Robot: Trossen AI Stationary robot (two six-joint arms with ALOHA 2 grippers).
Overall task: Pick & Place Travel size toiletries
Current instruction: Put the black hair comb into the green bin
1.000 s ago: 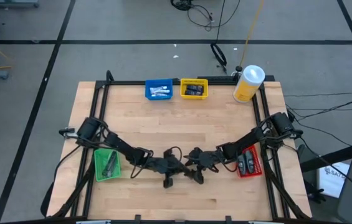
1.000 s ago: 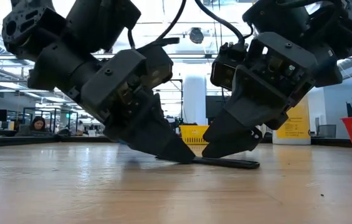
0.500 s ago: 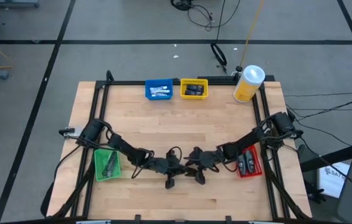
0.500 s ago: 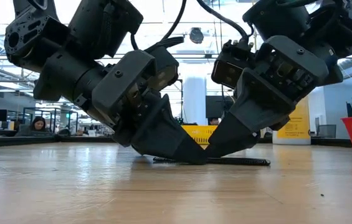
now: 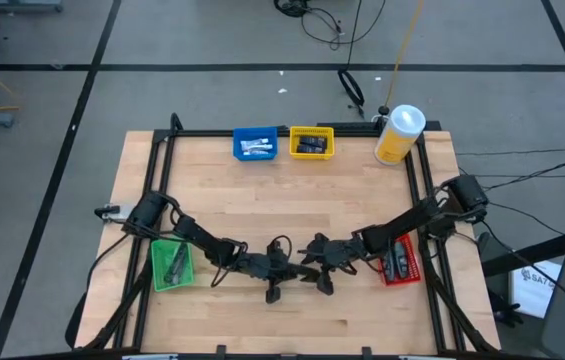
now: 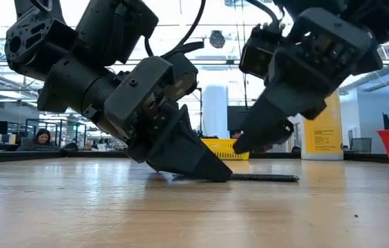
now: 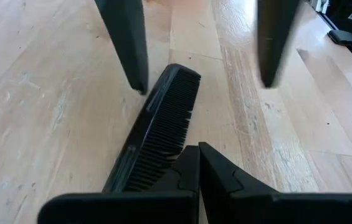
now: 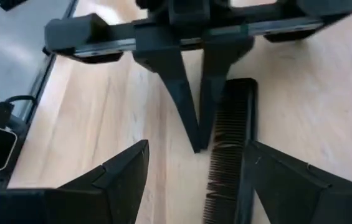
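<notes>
Black comb (image 7: 163, 124), just one, lies flat on my table (image 5: 262, 200); my left gripper (image 6: 204, 169) rests beside it, fingers closed, while my right gripper (image 6: 249, 141) hovers wide above.

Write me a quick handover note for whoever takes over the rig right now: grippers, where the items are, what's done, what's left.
Left gripper: jaws shut, tips down on the table beside the black comb.
Right gripper: jaws open, raised just above the comb, holding nothing.
Comb lies flat on the wooden table, near the front middle, between the two grippers.
Done: items sit in the blue bin, yellow bin, green bin and red bin.
Left: grip the comb and bin it.
</notes>
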